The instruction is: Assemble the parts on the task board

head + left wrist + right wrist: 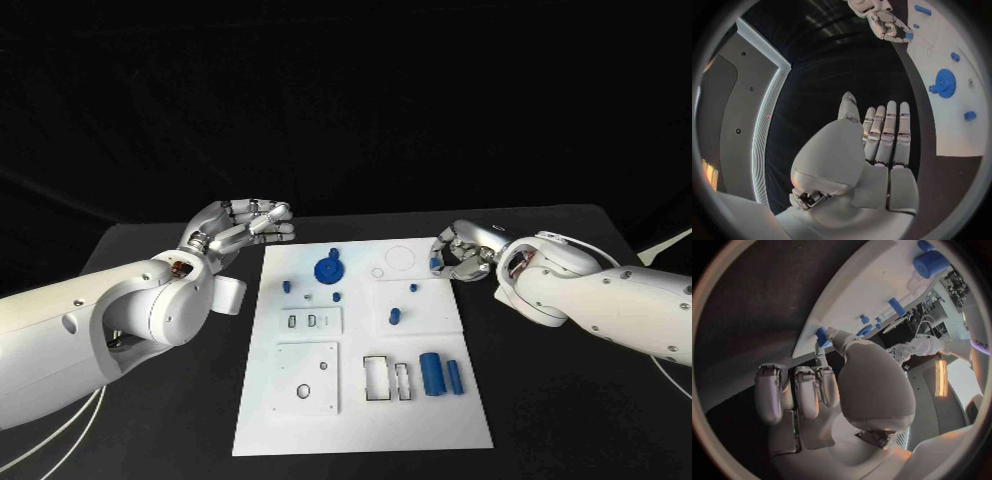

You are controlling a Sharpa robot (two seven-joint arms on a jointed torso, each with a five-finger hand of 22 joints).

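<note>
Two blue cylinders (441,374) (side by side) lie on the task board (433,420).

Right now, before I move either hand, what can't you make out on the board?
- Blue piece at the right hand: head view, fingers cover most of it; grip unclear.
- The same piece in the right wrist view: fingertips hide the contact.
- Left hand: its palm faces away; left wrist view suggests nothing is held.
- Small slots on the white board: too small to read.
</note>
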